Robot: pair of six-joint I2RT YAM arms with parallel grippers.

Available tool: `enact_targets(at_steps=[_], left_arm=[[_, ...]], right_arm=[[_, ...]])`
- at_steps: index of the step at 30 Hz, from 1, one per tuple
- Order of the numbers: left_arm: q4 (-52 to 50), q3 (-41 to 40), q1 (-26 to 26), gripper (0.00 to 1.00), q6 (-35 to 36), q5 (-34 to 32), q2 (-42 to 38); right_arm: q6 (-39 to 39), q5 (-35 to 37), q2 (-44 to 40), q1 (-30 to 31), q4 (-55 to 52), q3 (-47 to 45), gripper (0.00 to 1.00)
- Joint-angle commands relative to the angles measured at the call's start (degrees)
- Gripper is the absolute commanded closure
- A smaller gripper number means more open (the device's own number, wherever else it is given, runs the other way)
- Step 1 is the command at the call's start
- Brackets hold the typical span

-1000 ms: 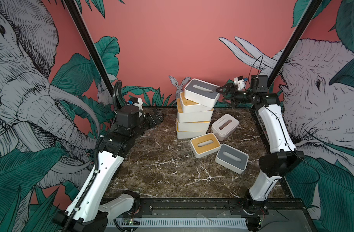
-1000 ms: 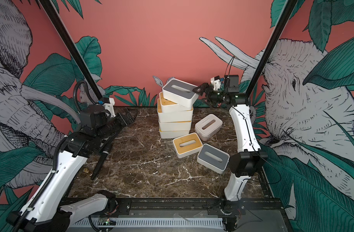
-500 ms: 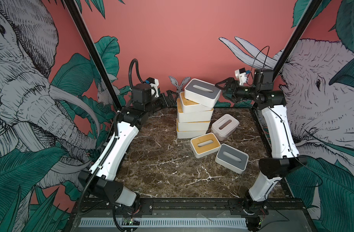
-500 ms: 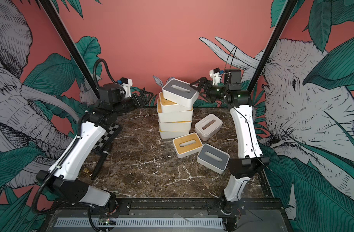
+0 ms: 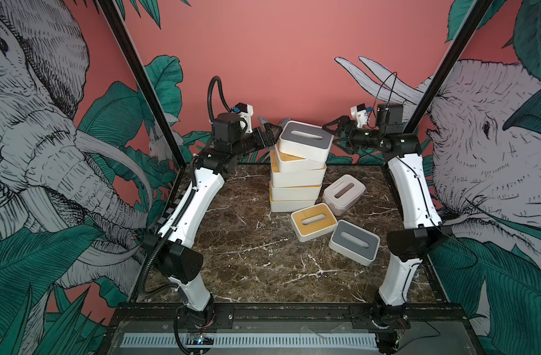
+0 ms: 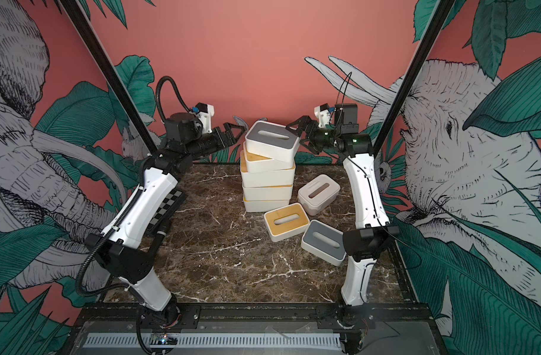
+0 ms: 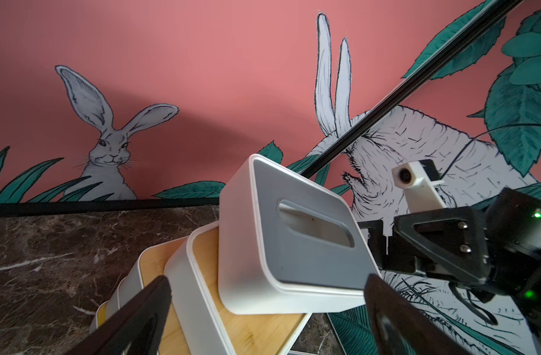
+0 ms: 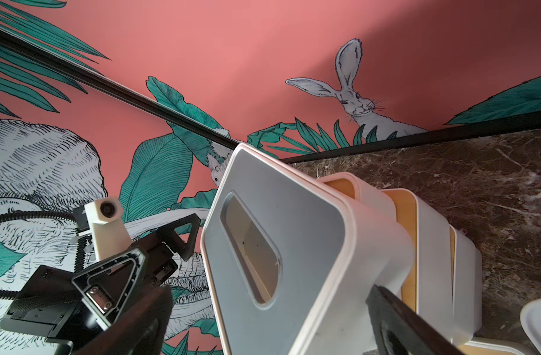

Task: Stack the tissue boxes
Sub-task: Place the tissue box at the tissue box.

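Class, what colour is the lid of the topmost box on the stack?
Grey lid, clearest in the left wrist view.

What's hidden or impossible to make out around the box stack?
Lids of the lower stacked boxes: covered by those above, both top views.
Checkerboard panel: mostly behind the left arm, in a top view.
Box at the right wrist view's edge: cut off.
Left claw touching the grey-lidded box: overlap hides any gap, in a top view.

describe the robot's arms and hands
White curved shells and black joints on the left arm and right arm. Black left hand and right hand, triangular cut-out fingers, white camera block each. Ribbed black hose on the left, thin black wire on the right.
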Motion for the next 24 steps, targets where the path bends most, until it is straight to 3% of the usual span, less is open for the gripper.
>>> enact_targets(at_steps=[1, 8, 24], left_arm=[[2.01, 3.25, 0.27, 0.01, 0.17, 3.43, 1.71], [5.15, 4.55, -0.37, 0.01, -2.95, 7.38, 4.11], [6.83, 3.92, -2.66, 0.01, -5.11, 9.43, 4.47]], right_arm=[[1.37, -1.48, 0.28, 0.53, 4.73, 1.89, 0.01], [3.23, -2.05, 2.05, 0.61, 7.42, 3.56, 0.01], [6.12, -2.91, 3.67, 1.04, 10.60, 4.86, 0.01]])
